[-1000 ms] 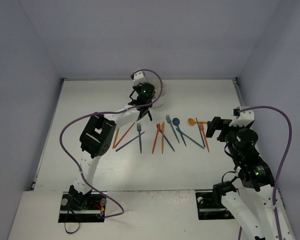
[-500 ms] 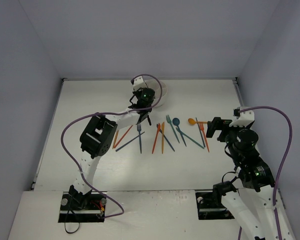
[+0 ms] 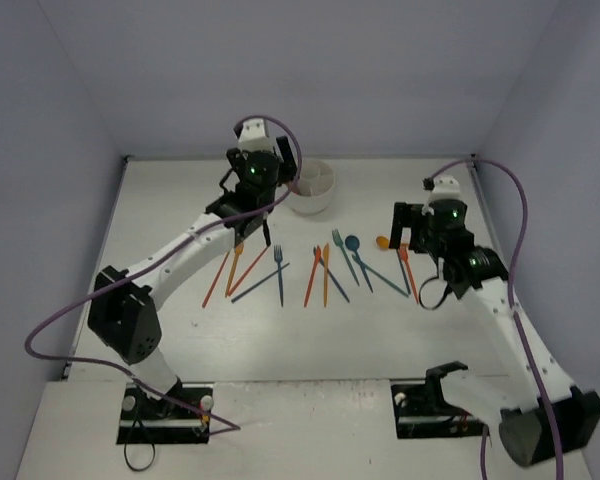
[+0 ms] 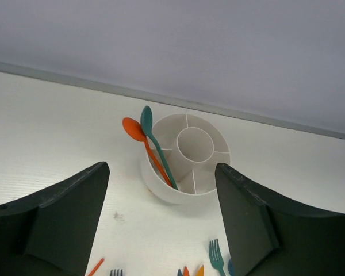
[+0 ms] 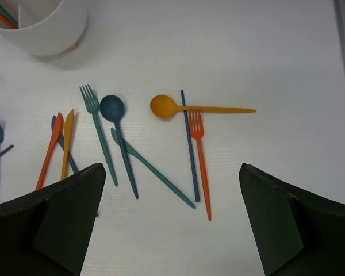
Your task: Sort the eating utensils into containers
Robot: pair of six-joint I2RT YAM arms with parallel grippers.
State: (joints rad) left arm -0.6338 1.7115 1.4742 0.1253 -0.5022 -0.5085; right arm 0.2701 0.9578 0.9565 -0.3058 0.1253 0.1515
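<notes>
The white divided cup (image 4: pixel 178 192) stands near the back wall, also in the top view (image 3: pixel 300 203) and at the right wrist view's top left (image 5: pixel 46 34). An orange spoon (image 4: pixel 132 129) and a teal spoon (image 4: pixel 148 118) lean in its left compartment. My left gripper (image 3: pixel 252 236) (image 4: pixel 162 168) hangs open and empty, short of the cup. Several utensils (image 3: pixel 325 272) lie in a row on the table. My right gripper (image 3: pixel 412 232) (image 5: pixel 172 168) is open above the row's right end, over an orange spoon (image 5: pixel 164 106) and a red-orange fork (image 5: pixel 198 144).
Under the right gripper also lie a dark blue spoon (image 5: pixel 112 107), a teal fork (image 5: pixel 95 115), a teal knife (image 5: pixel 155 169) and a dark blue knife (image 5: pixel 188 138). The back wall stands close behind the cup. Purple cables loop from both arms.
</notes>
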